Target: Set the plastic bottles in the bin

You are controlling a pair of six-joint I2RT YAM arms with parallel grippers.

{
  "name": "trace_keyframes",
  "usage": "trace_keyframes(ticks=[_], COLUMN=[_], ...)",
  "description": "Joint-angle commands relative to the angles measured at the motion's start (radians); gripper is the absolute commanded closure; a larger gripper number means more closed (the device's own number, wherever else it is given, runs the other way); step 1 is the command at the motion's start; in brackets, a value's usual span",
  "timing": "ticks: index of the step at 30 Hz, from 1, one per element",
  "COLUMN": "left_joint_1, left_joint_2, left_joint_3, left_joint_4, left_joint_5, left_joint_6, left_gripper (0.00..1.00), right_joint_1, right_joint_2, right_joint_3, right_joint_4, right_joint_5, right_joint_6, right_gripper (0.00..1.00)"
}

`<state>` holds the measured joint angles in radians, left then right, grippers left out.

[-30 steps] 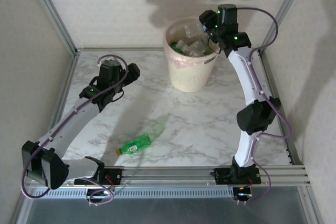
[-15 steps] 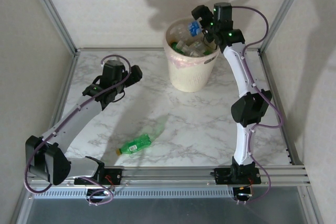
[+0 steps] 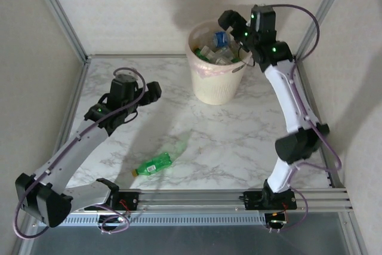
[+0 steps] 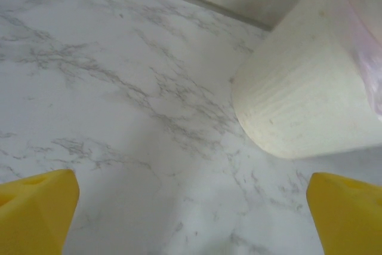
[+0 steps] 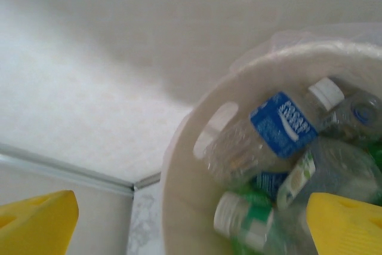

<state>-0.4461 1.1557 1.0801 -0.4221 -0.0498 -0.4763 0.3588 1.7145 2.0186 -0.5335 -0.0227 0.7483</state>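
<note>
Nearest the arm bases, on the desk (image 3: 239, 147): one green bottle (image 3: 154, 164) on its side, well apart from the bin (image 3: 218, 91). Farther in: left pincer (image 3: 152, 92) wide open, holding nothing, over bare marble beside the bin. At the back: right pincer (image 3: 231, 25) above the bin's mouth, spread wide, empty (blue-labelled bottle (image 5: 280, 125) lying atop the pile inside). Looks like the gap between a drop and the final fetch. Next calls for lowering onto the green bottle, likely with the left arm, and closing across its body. Overhead view gives the stray bottle's place; right wrist view, labels and caps inside the bin; left wrist view, the bin's outer wall.
</note>
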Motion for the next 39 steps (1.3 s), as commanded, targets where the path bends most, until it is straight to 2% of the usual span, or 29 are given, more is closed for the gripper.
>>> trace_keyframes(ticks=[1, 5, 10, 15, 18, 22, 31, 39], left_joint_1=[-0.136, -0.274, -0.364, -0.426, -0.442, -0.508, -0.525, -0.523], left_joint_2=[-0.006, -0.018, 0.009, 0.068, 0.103, 0.145, 0.225, 0.288], left_joint_3=[-0.035, -0.088, -0.147, -0.18, -0.202, -0.197, -0.226, -0.296], left_joint_4=[-0.128, -0.244, -0.314, -0.392, -0.407, -0.427, -0.463, -0.413], left_joint_5=[-0.045, -0.049, 0.024, -0.023, -0.004, -0.003, 0.016, -0.001], left_joint_6=[0.073, 0.025, -0.084, -0.121, -0.131, -0.142, -0.119, -0.109], left_gripper=[0.06, 0.07, 0.04, 0.01, 0.0, 0.0, 0.0, 0.01], right_joint_1=[0.062, 0.103, 0.114, 0.114, 0.114, 0.114, 0.114, 0.115], right_joint_2=[-0.166, -0.323, -0.445, -0.467, -0.491, -0.514, -0.553, -0.569], right_joint_3=[-0.159, -0.384, -0.576, -0.609, -0.635, -0.652, -0.675, -0.686], right_joint_4=[0.055, 0.072, 0.105, 0.09, 0.082, 0.065, 0.011, -0.008], right_joint_5=[0.043, 0.042, 0.047, 0.041, 0.066, 0.085, 0.125, 0.143], right_joint_6=[-0.168, -0.2, -0.162, -0.16, -0.164, -0.163, -0.166, -0.158], right_gripper=[0.02, 0.02, 0.01, 0.02, 0.01, 0.01, 0.01, 0.01])
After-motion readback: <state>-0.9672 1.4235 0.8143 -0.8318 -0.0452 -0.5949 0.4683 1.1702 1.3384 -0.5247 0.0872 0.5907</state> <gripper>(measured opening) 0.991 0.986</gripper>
